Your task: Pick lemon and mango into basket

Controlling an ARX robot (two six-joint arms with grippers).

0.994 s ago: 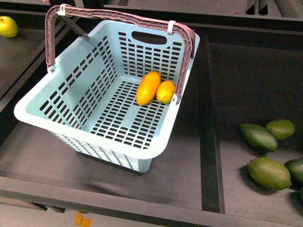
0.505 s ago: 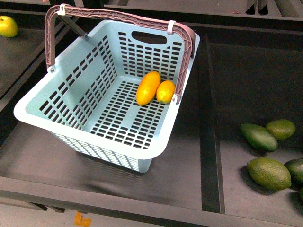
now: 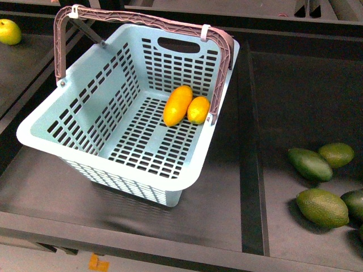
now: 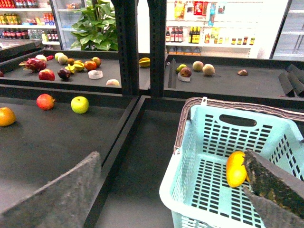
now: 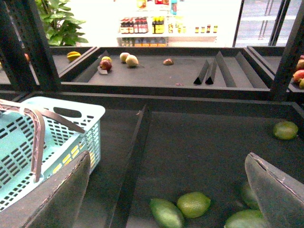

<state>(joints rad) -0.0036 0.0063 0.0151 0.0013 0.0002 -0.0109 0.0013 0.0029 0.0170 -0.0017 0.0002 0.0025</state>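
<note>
The light turquoise basket (image 3: 54, 127) stands on the dark shelf, with its brown-grey handle (image 3: 142, 21) arched over the far end. Inside it, the long yellow-orange mango (image 3: 177, 105) and the shorter lemon (image 3: 198, 109) lie side by side against the right wall. Neither gripper shows in the front view. In the left wrist view, my left gripper (image 4: 172, 156) is open above the basket (image 4: 190, 156). The mango (image 4: 235, 168) shows beside one finger (image 4: 270, 183), which hides the lemon. My right gripper (image 5: 167, 161) is open and empty over the bin beside the basket (image 5: 71, 118).
Several dark green oval fruits (image 3: 309, 164) lie in the right bin, past a raised black divider (image 3: 249, 141). A pale yellow-green round fruit (image 3: 8, 31) sits far left. Green fruits (image 5: 194, 204) lie under the right gripper. Other fruit (image 4: 80, 104) rests on the shelves to the left.
</note>
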